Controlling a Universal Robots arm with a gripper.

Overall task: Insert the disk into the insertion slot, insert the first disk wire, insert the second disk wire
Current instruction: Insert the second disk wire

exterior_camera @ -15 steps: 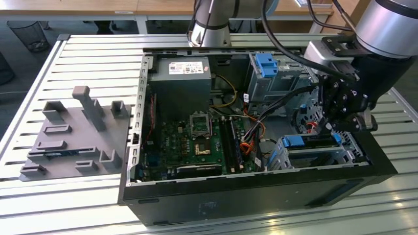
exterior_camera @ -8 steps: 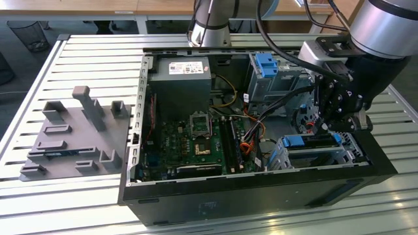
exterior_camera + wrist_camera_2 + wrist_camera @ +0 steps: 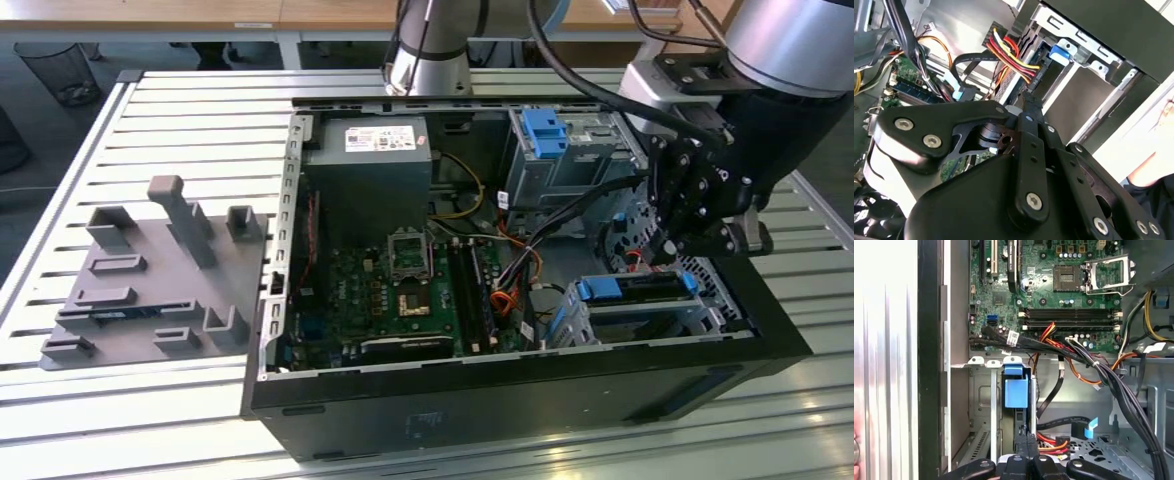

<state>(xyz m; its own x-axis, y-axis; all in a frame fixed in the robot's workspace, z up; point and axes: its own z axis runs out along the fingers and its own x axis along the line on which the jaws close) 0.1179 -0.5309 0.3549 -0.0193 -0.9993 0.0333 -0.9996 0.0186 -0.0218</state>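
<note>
The disk (image 3: pixel 638 288) lies inside the insertion slot (image 3: pixel 643 322) at the case's front corner on the exterior view's right, with its blue carrier end (image 3: pixel 1015 387) facing out. My gripper (image 3: pixel 667 262) hangs just above the disk's rear. Its fingers (image 3: pixel 1026 447) are pressed together on a black connector with red and yellow wires (image 3: pixel 1014 57), the first disk wire, at the disk's back edge. A second wire, a flat black cable with a blue plug (image 3: pixel 1089 427), lies loose nearby in both wire views (image 3: pixel 960 93).
The open computer case (image 3: pixel 534 400) rests on a slatted table. A taller grey cage with a blue latch (image 3: pixel 547 130) stands behind the gripper. Cable bundles (image 3: pixel 1104 370) cross beside the motherboard (image 3: pixel 400 280). A grey fixture plate (image 3: pixel 147 270) sits on the exterior view's left.
</note>
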